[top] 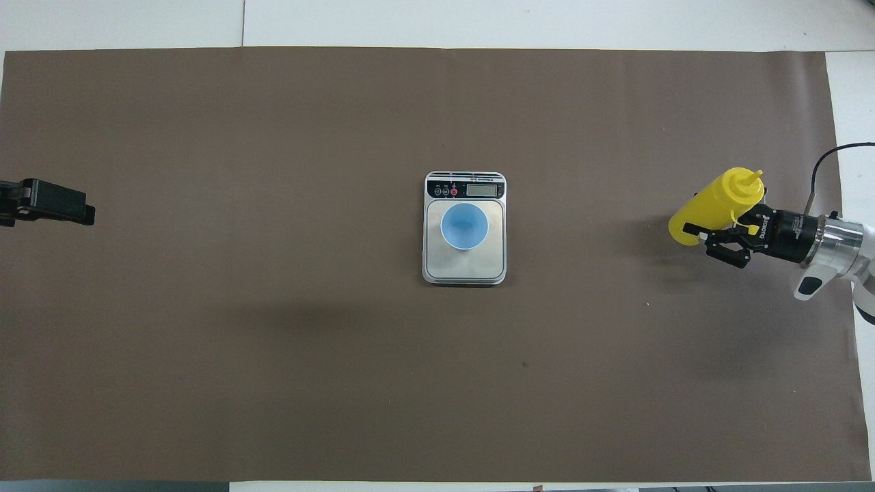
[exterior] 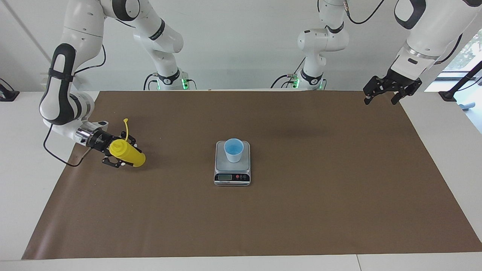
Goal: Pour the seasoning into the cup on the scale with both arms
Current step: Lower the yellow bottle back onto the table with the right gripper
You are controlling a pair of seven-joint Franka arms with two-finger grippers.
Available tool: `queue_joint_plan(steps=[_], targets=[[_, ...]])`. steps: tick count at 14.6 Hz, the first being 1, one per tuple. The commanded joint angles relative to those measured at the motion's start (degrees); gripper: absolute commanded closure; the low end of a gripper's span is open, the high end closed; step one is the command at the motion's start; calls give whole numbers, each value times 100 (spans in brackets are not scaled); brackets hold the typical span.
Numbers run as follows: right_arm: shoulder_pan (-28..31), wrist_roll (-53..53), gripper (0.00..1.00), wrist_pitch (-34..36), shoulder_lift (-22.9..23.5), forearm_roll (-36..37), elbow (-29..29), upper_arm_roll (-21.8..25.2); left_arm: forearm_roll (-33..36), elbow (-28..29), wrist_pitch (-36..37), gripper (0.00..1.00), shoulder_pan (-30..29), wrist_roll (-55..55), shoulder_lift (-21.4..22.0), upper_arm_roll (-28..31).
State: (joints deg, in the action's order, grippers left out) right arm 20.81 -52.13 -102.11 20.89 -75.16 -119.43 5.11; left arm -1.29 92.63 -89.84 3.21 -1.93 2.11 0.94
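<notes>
Facing view: right gripper (exterior: 119, 155) grasps tilted bottle (exterior: 128, 153), carry step; next, set it down on mat. Left gripper (exterior: 385, 98) waits, released.

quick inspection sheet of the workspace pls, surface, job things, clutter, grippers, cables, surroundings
surface: brown mat on a white table.
job's things: light blue cup upright on the kitchen scale mid-mat; yellow squeeze bottle tilted, cap strap loose.
clutter: nothing seen.
grippers: right gripper shut on the bottle, over the mat's right-arm end; left gripper open, empty, waiting over the mat's left-arm end.
cables: black cable loops off the right arm.
surroundings: white wall, window at one side.
</notes>
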Motion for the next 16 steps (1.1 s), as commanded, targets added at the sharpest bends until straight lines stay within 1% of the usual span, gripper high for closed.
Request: queue_joint_plan(steps=[1, 5, 13, 16], targets=[[169, 360, 100, -2, -7, -175, -142, -80, 85, -34, 72, 0, -75, -62, -9, -41], [283, 818, 100, 173, 239, -175, -142, -71, 85, -34, 72, 0, -67, -62, -9, -41], [310, 906, 100, 244, 240, -105, -133, -71, 85, -34, 72, 0, -66, -62, -9, -41], [266, 1318, 100, 192, 240, -87, -142, -71, 85, -34, 72, 0, -67, -62, -9, -41]])
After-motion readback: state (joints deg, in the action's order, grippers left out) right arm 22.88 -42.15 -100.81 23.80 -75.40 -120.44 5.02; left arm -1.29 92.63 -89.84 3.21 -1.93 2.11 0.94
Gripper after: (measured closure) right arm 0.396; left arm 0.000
